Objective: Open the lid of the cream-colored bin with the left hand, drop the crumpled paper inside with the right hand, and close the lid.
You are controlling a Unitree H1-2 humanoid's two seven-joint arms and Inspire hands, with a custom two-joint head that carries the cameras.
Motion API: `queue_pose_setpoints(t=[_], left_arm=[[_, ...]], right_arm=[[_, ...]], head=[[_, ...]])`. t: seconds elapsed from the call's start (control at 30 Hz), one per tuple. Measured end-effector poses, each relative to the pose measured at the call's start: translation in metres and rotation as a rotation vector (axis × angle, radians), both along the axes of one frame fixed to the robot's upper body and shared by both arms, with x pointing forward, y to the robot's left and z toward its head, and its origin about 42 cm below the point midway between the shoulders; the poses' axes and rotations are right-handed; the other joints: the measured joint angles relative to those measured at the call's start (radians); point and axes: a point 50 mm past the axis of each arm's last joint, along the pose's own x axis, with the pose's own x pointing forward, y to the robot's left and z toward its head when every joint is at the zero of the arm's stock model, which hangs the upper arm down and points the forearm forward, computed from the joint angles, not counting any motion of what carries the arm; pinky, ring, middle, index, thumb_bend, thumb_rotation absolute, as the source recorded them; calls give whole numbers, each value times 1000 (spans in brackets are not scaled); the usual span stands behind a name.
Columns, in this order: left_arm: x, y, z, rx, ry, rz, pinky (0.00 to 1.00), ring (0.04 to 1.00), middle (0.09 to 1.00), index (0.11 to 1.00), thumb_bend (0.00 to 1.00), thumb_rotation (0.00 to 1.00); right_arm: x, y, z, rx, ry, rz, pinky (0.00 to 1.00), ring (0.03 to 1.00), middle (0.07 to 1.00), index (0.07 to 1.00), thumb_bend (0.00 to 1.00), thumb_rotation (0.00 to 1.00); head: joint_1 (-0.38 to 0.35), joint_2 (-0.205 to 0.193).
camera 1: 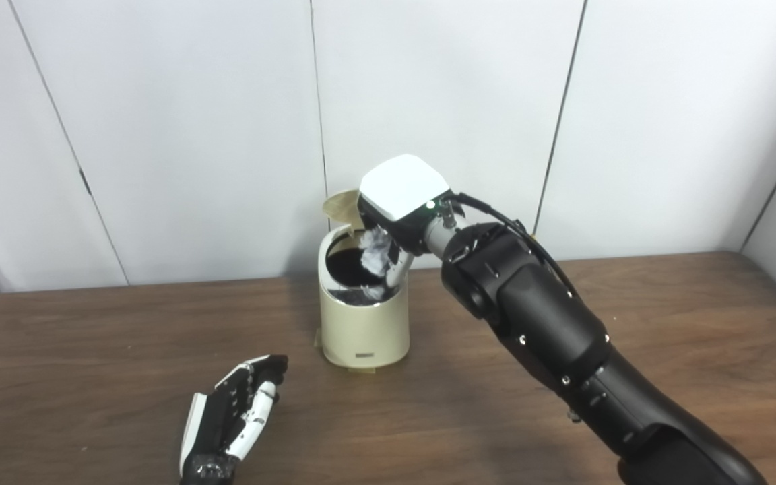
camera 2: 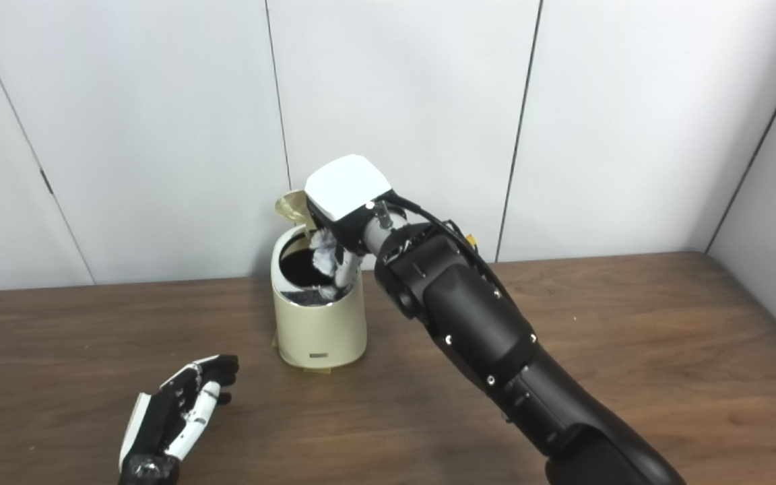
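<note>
We see the cream-colored bin point(camera 1: 364, 323) standing upright on the brown wooden surface point(camera 1: 664, 323), near its far edge and close to the white panelled wall point(camera 1: 192, 101). Its lid point(camera 1: 339, 204) is tipped up and back behind the opening, so the dark inside shows.

Our right hand point(camera 1: 398, 202) reaches in from the right, its black arm crossing the surface at a slant, and hangs just over the bin's mouth with its white back turned up toward us. Beneath it the fingers point(camera 1: 396, 266) point down into the opening. The crumpled paper point(camera 1: 376, 250) sits right at those fingers, above the rim and partly inside the mouth. The fingers are closed on the paper. A second pale patch shows in the shiny front part of the bin's top; it is the paper's reflection.

Our left hand point(camera 1: 236, 411) rests low on the surface, well apart from the bin and nearer to us, to the bin's left. Its fingers are loosely spread and slightly curled, and it holds nothing.
</note>
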Motion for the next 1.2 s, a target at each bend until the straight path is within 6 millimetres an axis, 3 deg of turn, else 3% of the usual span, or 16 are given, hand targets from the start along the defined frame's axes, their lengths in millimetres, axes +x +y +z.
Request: queue_pose_setpoints(t=[0.53,0.63,0.7,0.8,0.83,0.9,1.1,1.2], left_arm=[[0,-1,0,3,1,-4,705,764,753,737,210,545],[0,-1,-1,3,2,-5,711,768,756,739,207,549],[0,-1,-1,3,2,-5,710,767,754,737,203,547],[0,-1,-1,3,5,-5,708,766,753,736,206,547],[0,-1,-2,3,7,-5,705,765,752,736,208,548],[1,0,-2,4,7,-5,703,764,752,736,211,551],[1,0,-2,8,7,-5,696,759,748,732,204,552],[1,0,-2,8,7,-5,699,762,749,733,203,552]], right_arm=[[0,1,1,-8,-11,-6,240,345,492,629,1000,405],[-1,1,1,-7,-12,-5,231,329,462,604,1000,392],[-1,1,1,-4,-14,-2,214,306,426,554,1000,334],[-2,1,4,26,-41,29,196,280,385,532,935,199],[-3,1,5,34,-52,39,166,242,435,503,697,81],[-3,1,4,44,-68,64,141,208,460,486,574,21],[-5,-1,0,88,-107,100,99,155,469,475,531,0],[-8,-5,2,122,-132,106,107,173,394,487,523,0]], head=[[0,0],[0,0],[-2,0],[-2,0],[-2,0],[-2,0],[-2,3],[-2,2]])
